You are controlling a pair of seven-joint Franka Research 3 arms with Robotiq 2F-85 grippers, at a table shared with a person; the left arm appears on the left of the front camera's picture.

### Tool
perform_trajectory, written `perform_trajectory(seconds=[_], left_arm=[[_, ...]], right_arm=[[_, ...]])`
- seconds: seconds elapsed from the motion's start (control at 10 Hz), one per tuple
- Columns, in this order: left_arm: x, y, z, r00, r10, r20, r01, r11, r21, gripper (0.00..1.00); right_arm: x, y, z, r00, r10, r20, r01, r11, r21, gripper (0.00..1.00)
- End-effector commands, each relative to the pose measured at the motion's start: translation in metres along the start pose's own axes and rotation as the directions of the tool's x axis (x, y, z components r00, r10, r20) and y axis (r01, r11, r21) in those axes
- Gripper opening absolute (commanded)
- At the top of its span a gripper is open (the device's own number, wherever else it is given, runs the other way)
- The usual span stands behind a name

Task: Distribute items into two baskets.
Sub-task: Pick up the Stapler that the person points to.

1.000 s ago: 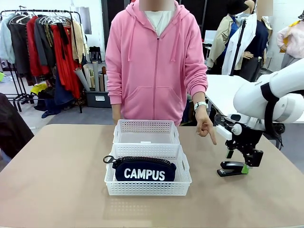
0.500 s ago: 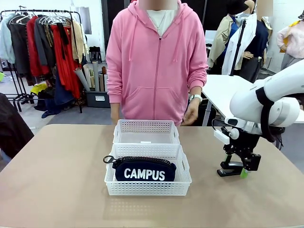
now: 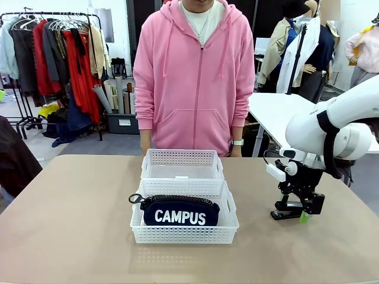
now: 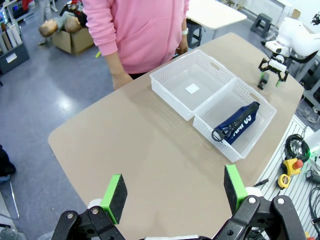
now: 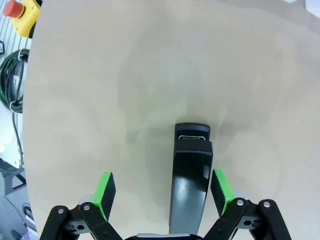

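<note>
Tan desk [image 3: 71,236], clothes rack [image 3: 53,47] behind, person in pink hoodie [image 3: 195,77] at far edge.
Right fingers [image 5: 220,186]: spread wide, gripping nothing, lowered astride black stapler [image 5: 190,170], which lies flat on the desk between the pads, nearer one pad.
Left fingers [image 4: 116,192]: spread wide, empty, high above the desk.
Navy CAMPUS pouch [image 4: 236,122]: inside larger basket [image 4: 255,135], far beyond the left fingertips.
Smaller basket [image 4: 170,100]: abutting the larger one.
</note>
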State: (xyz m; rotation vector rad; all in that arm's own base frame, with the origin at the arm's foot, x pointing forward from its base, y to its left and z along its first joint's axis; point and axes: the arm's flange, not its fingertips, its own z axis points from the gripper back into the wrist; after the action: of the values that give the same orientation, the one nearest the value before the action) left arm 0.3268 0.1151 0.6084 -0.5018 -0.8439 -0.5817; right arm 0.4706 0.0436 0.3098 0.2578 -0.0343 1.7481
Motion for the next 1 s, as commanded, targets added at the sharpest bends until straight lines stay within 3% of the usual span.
perform_trajectory(seconds=[0.0, 0.2, 0.7, 0.8, 0.9], left_arm=[[0.0009, -0.0001, 0.0003, 1.0, -0.006, 0.007, 0.006, 1.0, -0.001, 1.0], [0.0009, -0.0001, 0.0003, 1.0, -0.006, 0.007, 0.006, 1.0, -0.001, 1.0], [0.0009, -0.0001, 0.0003, 1.0, -0.006, 0.007, 0.006, 1.0, -0.001, 1.0], [0.0009, -0.0001, 0.0003, 1.0, -0.006, 0.007, 0.006, 1.0, -0.001, 1.0], [0.0009, -0.0001, 0.0003, 1.0, -0.006, 0.007, 0.006, 1.0, -0.001, 1.0]], right_arm=[[-0.0017, -0.0084, -0.0014, 1.0, 0.006, -0.001, -0.006, 1.0, -0.013, 1.0], [-0.0025, -0.0105, -0.0033, 1.0, 0.002, 0.002, -0.002, 1.0, -0.015, 0.87], [-0.003, -0.0111, -0.0011, 1.0, 0.005, -0.004, -0.005, 1.0, -0.012, 0.24], [-0.0033, -0.0108, -0.0008, 1.0, 0.004, -0.002, -0.004, 1.0, -0.011, 0.15], [-0.0038, -0.0111, -0.001, 1.0, -0.003, 0.0, 0.003, 1.0, -0.011, 0.15]])
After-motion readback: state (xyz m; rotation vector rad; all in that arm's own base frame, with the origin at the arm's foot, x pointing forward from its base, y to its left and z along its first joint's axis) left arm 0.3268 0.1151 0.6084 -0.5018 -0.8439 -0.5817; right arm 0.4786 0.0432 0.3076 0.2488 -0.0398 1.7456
